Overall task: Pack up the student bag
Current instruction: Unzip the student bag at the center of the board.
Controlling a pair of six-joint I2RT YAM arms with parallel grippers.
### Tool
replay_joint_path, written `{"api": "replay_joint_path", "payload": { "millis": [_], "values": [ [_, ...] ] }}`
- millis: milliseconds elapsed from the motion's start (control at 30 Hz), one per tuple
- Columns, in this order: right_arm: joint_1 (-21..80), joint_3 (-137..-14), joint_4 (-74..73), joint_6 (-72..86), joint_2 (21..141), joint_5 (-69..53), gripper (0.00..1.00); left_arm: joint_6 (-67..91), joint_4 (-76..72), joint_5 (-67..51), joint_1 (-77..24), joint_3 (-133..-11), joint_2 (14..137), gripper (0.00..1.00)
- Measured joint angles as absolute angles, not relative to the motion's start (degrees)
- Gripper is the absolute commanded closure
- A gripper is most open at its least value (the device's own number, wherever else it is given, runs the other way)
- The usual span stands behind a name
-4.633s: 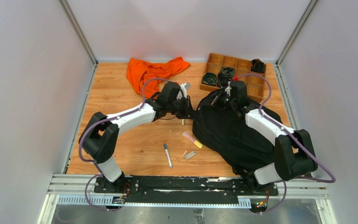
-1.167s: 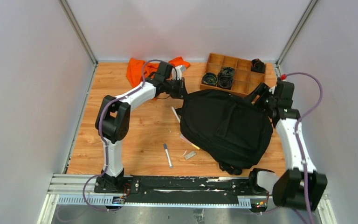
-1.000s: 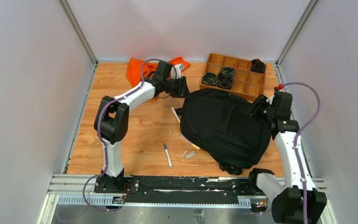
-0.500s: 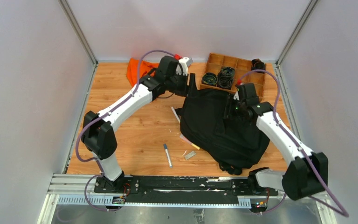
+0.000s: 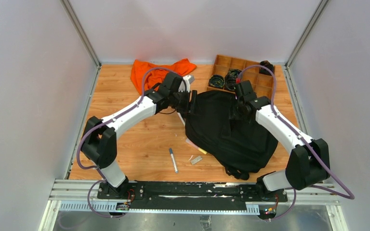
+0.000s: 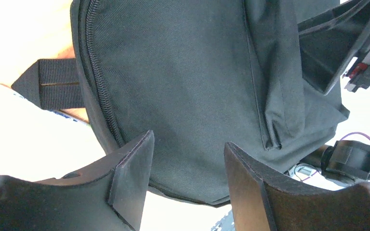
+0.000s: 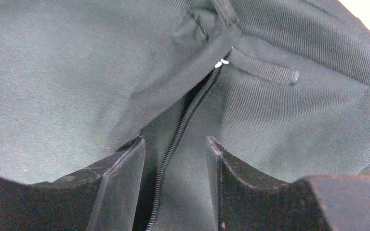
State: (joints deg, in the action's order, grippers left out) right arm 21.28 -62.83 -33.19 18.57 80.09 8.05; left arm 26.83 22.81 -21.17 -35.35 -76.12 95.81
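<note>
Both arms have shifted in the last half second: the left gripper has moved a little at the far left corner of the student bag, and the right gripper has slid a little leftward over the bag's far end. On the wooden tabletop, closest to the near edge, a pen lies left of centre, with a small flat grey item just to its right. A pink and yellow marker lies just beyond them, along the bag's left side. The student bag, large, black and soft, lies on the right half of the tabletop, reaching from close to the near edge almost to the tray. The left gripper's jaws stand wide apart with nothing between them, facing the bag's side panel, where a zipper curves past a webbing strap. The right gripper points down at the bag's far end, its jaws parted on either side of another zipper line, not closed on it; a short fabric loop lies just beyond. Toward the far edge, an orange cloth lies crumpled left of centre. A wooden compartment tray sits in the far right corner, with black coiled items in its left compartments.
</note>
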Motion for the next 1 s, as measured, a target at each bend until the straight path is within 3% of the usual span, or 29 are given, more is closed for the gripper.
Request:
{"api": "replay_joint_path", "payload": {
  "millis": [100, 233, 367, 467, 733, 1000],
  "values": [
    [21.3, -60.8, -33.1, 18.2, 80.0, 8.3, 0.35, 27.0, 22.2, -21.4, -35.4, -76.1, 95.8, 0.40],
    [21.3, -57.7, -32.1, 18.0, 80.2, 7.6, 0.33, 27.0, 22.1, -21.4, -35.4, -76.1, 95.8, 0.40],
    [21.3, -57.7, -31.9, 17.8, 80.6, 8.2, 0.50, 27.1, 22.0, -21.5, -35.4, -76.1, 95.8, 0.41],
    [21.3, -57.5, -31.6, 18.1, 80.1, 8.9, 0.73, 27.2, 22.0, -21.7, -35.4, -76.1, 95.8, 0.41],
    [20.1, -55.8, -35.5, 17.5, 71.5, 12.8, 1.00, 27.2, 22.0, -21.9, -35.4, -76.5, 95.8, 0.42],
    [20.1, -58.5, -39.2, 16.7, 68.4, 14.0, 0.99, 27.2, 21.9, -22.1, -35.4, -76.9, 95.8, 0.42]
  ]
}}
